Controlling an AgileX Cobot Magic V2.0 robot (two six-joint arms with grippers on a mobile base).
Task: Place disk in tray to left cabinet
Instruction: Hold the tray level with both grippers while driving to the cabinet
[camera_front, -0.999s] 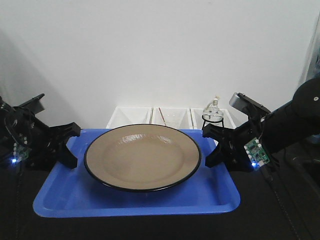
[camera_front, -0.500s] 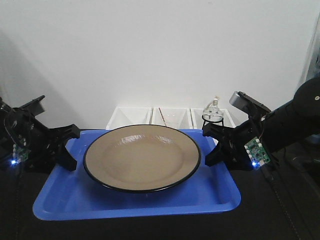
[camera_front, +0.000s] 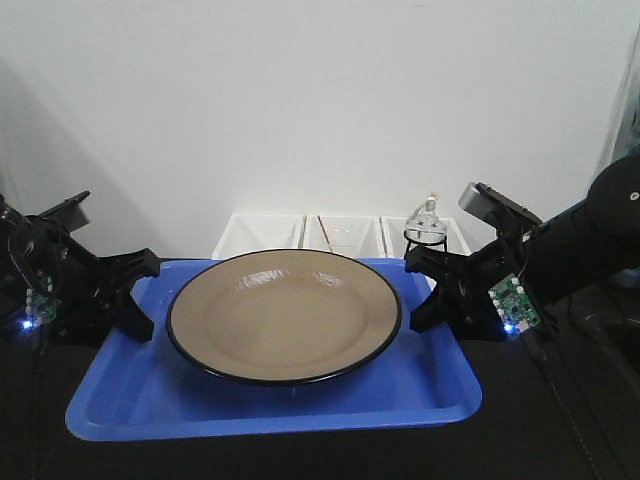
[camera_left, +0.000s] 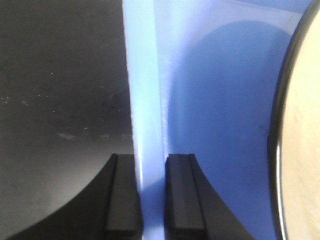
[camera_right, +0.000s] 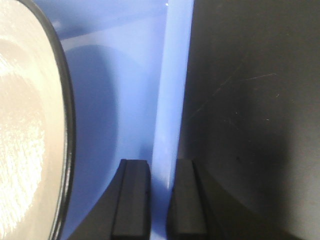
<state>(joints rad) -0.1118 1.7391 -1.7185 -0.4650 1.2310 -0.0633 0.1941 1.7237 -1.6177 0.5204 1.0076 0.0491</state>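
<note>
The left gripper (camera_left: 150, 165) and the right gripper (camera_right: 162, 170) each pinched a side rim of the tray (camera_front: 270, 405). If one side dipped, the shiny disk (camera_front: 285, 315) could slide off.

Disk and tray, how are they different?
The disk is round; the tray is a rectangle with rounded corners. The disk is tan with a thin black rim; the tray is bright blue all over. The disk is smaller and lies inside the tray. The left gripper and right gripper pinch the tray's rim, not the disk. Both are shallow with a raised edge.
</note>
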